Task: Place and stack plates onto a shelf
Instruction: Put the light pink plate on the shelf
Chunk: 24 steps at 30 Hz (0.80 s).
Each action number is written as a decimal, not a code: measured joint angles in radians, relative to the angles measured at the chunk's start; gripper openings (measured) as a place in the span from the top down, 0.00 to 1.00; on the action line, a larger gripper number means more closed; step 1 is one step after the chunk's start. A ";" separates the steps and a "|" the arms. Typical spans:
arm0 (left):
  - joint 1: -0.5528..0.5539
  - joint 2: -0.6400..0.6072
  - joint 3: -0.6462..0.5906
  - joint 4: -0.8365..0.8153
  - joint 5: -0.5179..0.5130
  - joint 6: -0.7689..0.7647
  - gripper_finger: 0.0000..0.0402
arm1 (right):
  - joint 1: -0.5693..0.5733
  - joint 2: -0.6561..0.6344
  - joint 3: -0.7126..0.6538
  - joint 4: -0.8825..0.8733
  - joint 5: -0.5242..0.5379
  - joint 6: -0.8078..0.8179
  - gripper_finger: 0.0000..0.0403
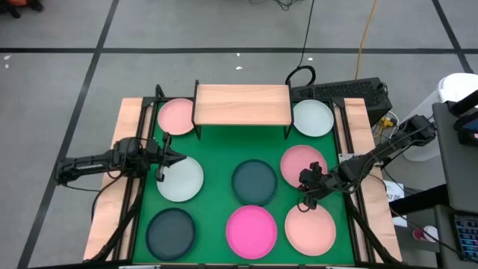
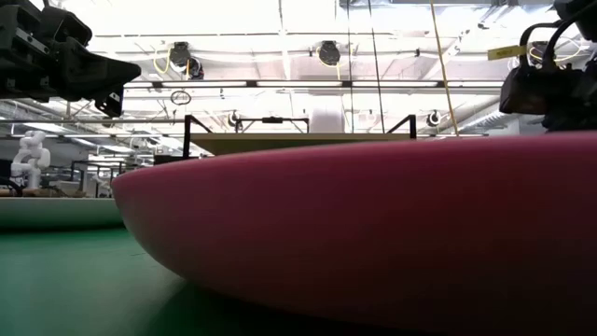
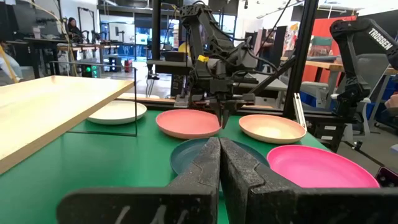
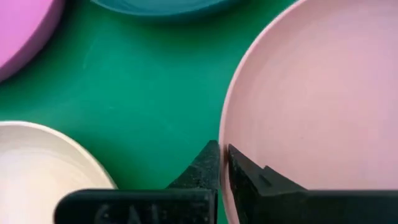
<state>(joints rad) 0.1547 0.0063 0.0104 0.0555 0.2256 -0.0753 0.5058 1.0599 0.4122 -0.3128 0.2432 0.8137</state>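
The light-wood shelf (image 1: 243,104) stands at the far middle of the green mat, with nothing on it. Eight plates lie flat on the mat: light pink (image 1: 177,116), two mint-white (image 1: 312,118) (image 1: 183,183), rose (image 1: 302,161), two dark teal (image 1: 254,181) (image 1: 171,230), magenta (image 1: 252,230) and peach (image 1: 310,232). My left gripper (image 1: 166,155) (image 3: 219,149) is shut, held level above the left mint-white plate's far-left rim. My right gripper (image 1: 305,198) (image 4: 221,152) is shut and points down over the rose plate's near rim (image 4: 225,118), between the rose and peach plates.
Wooden strips (image 1: 127,149) and black frame bars (image 1: 351,149) edge the mat on both sides. The shelf's thin black legs (image 3: 135,99) stand beside the far plates. In the low view the magenta plate (image 2: 373,233) fills the foreground. Bare mat (image 1: 224,146) lies in front of the shelf.
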 joint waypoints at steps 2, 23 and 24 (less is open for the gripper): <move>0.000 0.000 0.000 0.000 0.000 0.000 0.98 | 0.000 0.000 0.004 -0.003 -0.001 -0.001 0.98; 0.000 0.000 0.000 0.000 0.000 0.000 0.98 | -0.110 0.001 0.543 -0.102 0.283 -0.701 1.00; 0.000 0.000 0.000 0.000 0.000 0.000 0.98 | -0.140 0.001 0.555 -0.099 0.296 -0.741 1.00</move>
<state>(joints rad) 0.1547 0.0063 0.0101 0.0555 0.2254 -0.0753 0.3657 1.0611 0.9670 -0.4122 0.5395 0.0722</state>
